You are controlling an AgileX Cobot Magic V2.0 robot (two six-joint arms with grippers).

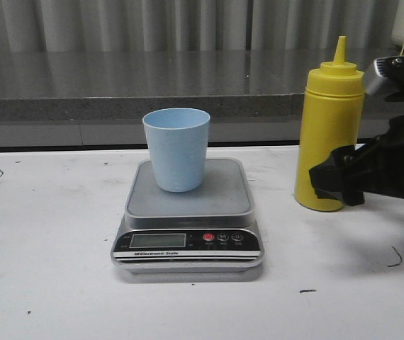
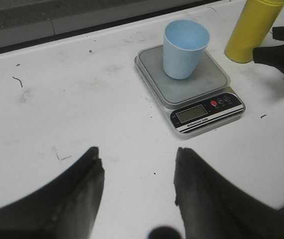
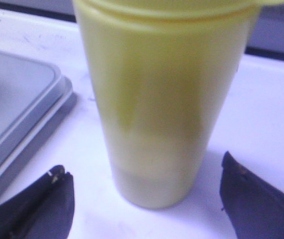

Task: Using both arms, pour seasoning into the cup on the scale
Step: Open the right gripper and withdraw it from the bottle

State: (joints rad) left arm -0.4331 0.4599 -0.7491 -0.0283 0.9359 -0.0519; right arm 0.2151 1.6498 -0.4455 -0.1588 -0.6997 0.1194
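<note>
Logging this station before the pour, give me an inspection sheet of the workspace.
Surface: white table, scuffed, small dark marks.
Job's things: blue cup upright on the scale platform, looks empty; yellow bottle upright on the table to the scale's right, cap off its nozzle.
Clutter: nothing seen.
Grippers: left gripper open over bare table; right gripper open, fingers either side of the bottle's base, not closed on it.
Cables: nothing seen.
Surroundings: grey ledge, curtain behind.

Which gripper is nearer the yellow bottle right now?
Right. The right gripper is open, its fingers on either side of the yellow bottle but apart from it. The left gripper is open over bare table, on the near side of the scale.
</note>
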